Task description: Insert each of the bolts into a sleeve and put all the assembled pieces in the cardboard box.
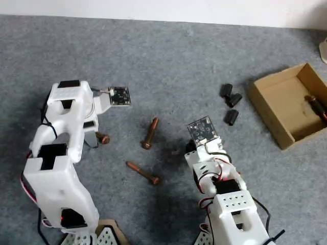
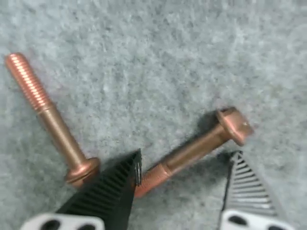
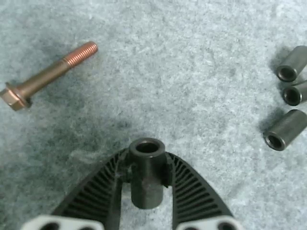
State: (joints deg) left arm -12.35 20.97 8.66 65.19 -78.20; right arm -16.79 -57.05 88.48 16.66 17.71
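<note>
The cardboard box (image 1: 265,115) sits far right, with what looks like one assembled piece (image 1: 317,106) inside. On the left, the left gripper (image 2: 187,154) hangs with jaws apart astride a bolt (image 2: 201,145). Best to close squarely mid-shank. The right gripper (image 3: 146,157) is clamped on an upright sleeve (image 3: 146,179), bore showing; hold that steady for the insertion.

The high camera looks steeply down over the grey table (image 1: 168,61) from far off, taking in both my arms. One wrist camera rides close behind my left fingers (image 2: 112,187), another behind my right fingers (image 3: 103,187) and the sleeve (image 3: 146,167) they pinch. Both face out past the tips. The bolt (image 3: 48,76) and loose sleeves (image 3: 288,96) beyond my right fingertips also appear from above: bolt (image 1: 149,133), loose sleeves (image 1: 231,102).
</note>
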